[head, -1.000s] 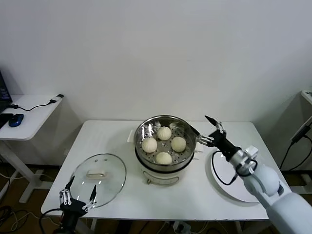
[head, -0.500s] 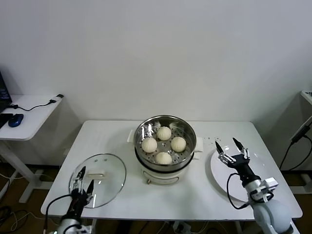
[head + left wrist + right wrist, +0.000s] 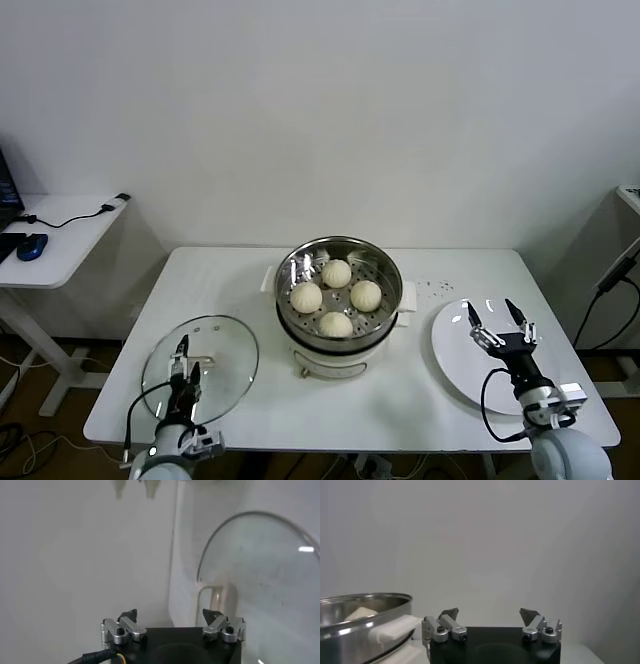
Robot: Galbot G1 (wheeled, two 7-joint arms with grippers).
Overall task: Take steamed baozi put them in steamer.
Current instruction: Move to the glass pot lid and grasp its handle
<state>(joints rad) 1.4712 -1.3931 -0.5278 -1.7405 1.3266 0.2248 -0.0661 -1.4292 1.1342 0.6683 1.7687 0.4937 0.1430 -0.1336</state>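
Several cream-white steamed baozi point(image 3: 337, 272) lie in the shiny steamer point(image 3: 390, 268) on its white cooker base at the table's middle. One baozi point(image 3: 360, 613) peeks over the steamer rim point(image 3: 367, 600) in the right wrist view. My right gripper point(image 3: 497, 318) point(image 3: 489, 614) stands open and empty above the white plate point(image 3: 455, 362), well to the right of the steamer. My left gripper point(image 3: 183, 362) point(image 3: 170, 615) is open and empty over the middle of the glass lid point(image 3: 215, 345) point(image 3: 265, 580), at the table's front left.
The lid's white handle point(image 3: 198, 356) lies just right of the left gripper. The white table point(image 3: 240, 280) has dark specks point(image 3: 432, 288) beside the cooker. A side desk point(image 3: 60, 235) with a blue mouse point(image 3: 32, 245) stands far left.
My right gripper drew back from beside the steamer's rim, toward the front right, and now hangs over the plate. The left gripper came down over the lid's middle and turned edge-on.
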